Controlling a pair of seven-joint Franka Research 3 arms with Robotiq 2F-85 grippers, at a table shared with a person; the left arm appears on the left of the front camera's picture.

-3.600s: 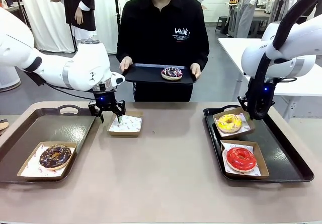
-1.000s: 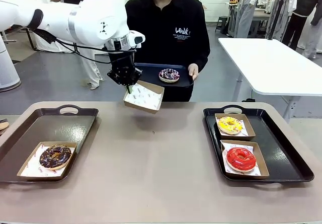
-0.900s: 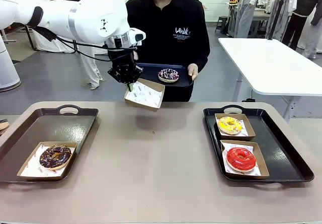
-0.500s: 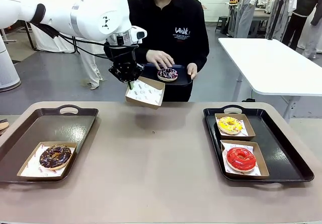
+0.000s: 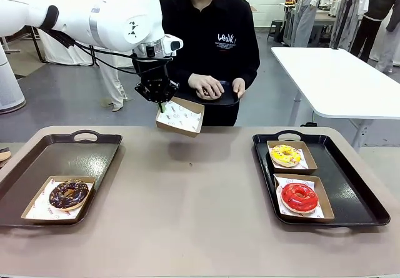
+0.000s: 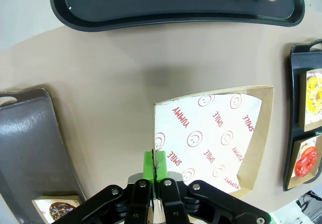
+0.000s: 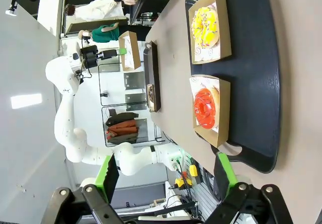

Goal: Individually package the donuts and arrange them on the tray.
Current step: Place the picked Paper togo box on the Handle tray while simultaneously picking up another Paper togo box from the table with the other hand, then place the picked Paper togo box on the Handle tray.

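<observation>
My left gripper (image 5: 160,101) is shut on the left edge of an empty paper-lined cardboard box (image 5: 180,116), held tilted in the air above the table's far edge. In the left wrist view the green pads (image 6: 149,164) pinch that box's (image 6: 216,138) rim. Just behind it a person holds a black tray (image 5: 226,99), one hand (image 5: 205,85) laid over the sprinkled donut, which is mostly hidden. A yellow donut (image 5: 285,153) and a red donut (image 5: 299,197) sit boxed on the right tray (image 5: 350,184). A chocolate donut (image 5: 69,193) sits boxed on the left tray (image 5: 37,165). My right gripper (image 7: 167,178) is open, raised off to the side of the right tray (image 7: 256,73).
The table's middle (image 5: 194,197) is bare tan surface between the two trays. A white table (image 5: 331,72) stands behind on the right. The person stands close against the far edge.
My left gripper lifted the box from the table up toward the person's tray, now nearly still. The person's hand moved from the tray's edge onto the donut. The right arm left the front view.
</observation>
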